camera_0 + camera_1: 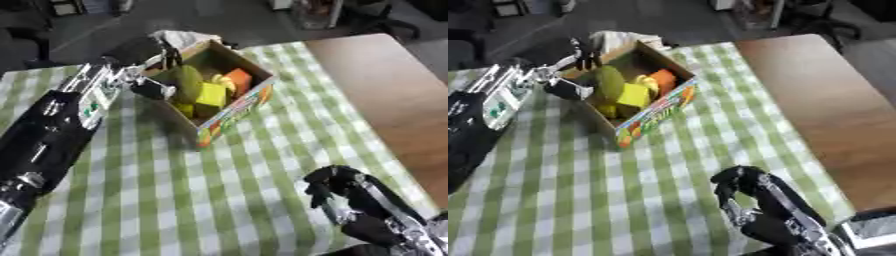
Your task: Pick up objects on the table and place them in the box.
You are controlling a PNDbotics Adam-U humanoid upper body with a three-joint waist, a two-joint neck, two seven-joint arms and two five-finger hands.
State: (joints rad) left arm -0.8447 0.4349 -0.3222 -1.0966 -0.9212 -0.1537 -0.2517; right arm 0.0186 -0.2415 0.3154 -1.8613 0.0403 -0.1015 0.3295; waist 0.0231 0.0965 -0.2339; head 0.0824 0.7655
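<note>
On the far middle part of the green-and-white checked tablecloth [219, 190]: one open cardboard box [229, 114], printed side panel with fruit pictures facing the camera, standing askew to the cloth's checks. Contents: a dull green rounded object [185, 82] at the left side, touching a yellow block [211, 94]; an orange piece [237, 79] behind the block; a smaller yellow piece [185, 109] low at the near side. Left hand [150, 65]: at the box's left wall and far rim, fingers curved over the edge near the green object; whether they grip it cannot be told. Right hand [741, 192]: lower right, above the cloth, well apart from the box, fingers curled, holding nothing. Bare brown wooden tabletop [394, 95] to the right of the cloth
</note>
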